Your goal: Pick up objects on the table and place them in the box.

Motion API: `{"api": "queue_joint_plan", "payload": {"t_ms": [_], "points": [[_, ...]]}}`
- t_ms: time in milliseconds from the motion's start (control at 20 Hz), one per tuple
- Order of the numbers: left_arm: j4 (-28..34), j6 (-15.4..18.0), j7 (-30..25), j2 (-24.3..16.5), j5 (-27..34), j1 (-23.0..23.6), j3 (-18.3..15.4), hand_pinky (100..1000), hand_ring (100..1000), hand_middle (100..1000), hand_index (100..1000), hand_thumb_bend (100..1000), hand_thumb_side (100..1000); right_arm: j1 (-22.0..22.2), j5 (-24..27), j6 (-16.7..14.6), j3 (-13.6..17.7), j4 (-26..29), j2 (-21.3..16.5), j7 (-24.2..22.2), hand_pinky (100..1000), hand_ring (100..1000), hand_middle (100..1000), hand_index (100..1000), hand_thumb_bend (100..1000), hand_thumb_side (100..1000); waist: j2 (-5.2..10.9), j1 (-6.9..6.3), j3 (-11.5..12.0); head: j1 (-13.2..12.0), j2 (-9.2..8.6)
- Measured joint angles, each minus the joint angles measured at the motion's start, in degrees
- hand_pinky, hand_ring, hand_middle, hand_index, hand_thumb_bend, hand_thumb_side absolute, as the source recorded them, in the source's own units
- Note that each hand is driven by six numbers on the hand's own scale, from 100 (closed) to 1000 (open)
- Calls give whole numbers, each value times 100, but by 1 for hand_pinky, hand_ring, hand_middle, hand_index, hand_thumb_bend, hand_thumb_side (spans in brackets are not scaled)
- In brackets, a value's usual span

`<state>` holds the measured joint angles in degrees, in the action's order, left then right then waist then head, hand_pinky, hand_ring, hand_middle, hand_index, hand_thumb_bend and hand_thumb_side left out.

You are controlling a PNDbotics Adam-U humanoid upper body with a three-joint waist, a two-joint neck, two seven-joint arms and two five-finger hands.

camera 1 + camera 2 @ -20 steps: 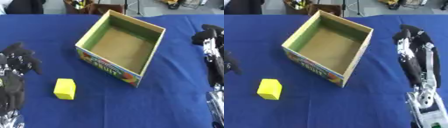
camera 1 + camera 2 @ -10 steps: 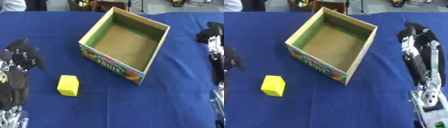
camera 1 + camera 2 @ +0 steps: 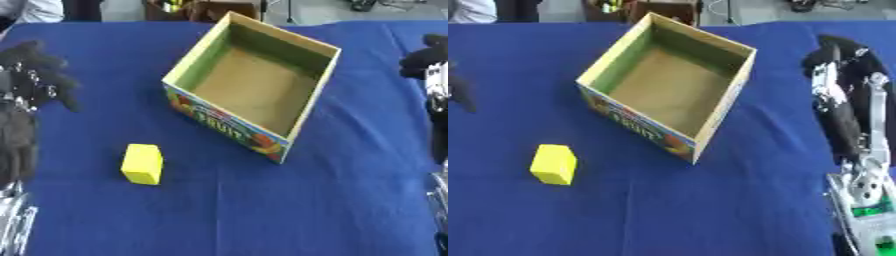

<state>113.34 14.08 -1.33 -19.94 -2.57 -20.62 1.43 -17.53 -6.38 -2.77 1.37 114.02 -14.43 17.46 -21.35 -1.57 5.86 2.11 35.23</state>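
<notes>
Looking down through my left eye, I see the open cardboard box point(image 3: 254, 87) sitting askew on the blue tablecloth point(image 3: 219, 210), its printed fruit label on the near wall and nothing inside it. The yellow block point(image 3: 143, 163) lies on the cloth near and left of the box, well apart from it. My left hand point(image 3: 31, 75) hovers at the left edge, farther than the block, its black fingers curled downward and open, holding nothing; it does not touch the block. At the right edge only a dark piece of my right hand shows.

Through my right eye, my right hand point(image 3: 839, 60) is clearer: it hangs to the right of the box, beside the far right corner but apart from it, holding nothing. I cannot tell whether its fingers are together or spread. Its black and silver forearm point(image 3: 859, 150) runs down toward the near right corner. Here the block sits near left.
</notes>
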Motion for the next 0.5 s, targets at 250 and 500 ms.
{"api": "queue_joint_plan", "payload": {"t_ms": [250, 500], "points": [[15, -29, -438, -895, -980, -274, 10, 530, 673, 727, 913, 100, 757, 45, 0, 7, -2, 0, -24, -7, 648, 634, 566, 739, 100, 592, 9, -15, -21, 10, -6], [18, 72, -1605, -1669, -2159, -615, 143, 648, 765, 800, 970, 100, 761, 93, -1, 21, -34, 0, -46, -26, 648, 635, 566, 739, 100, 589, 9, -22, -36, 57, -9]]}}
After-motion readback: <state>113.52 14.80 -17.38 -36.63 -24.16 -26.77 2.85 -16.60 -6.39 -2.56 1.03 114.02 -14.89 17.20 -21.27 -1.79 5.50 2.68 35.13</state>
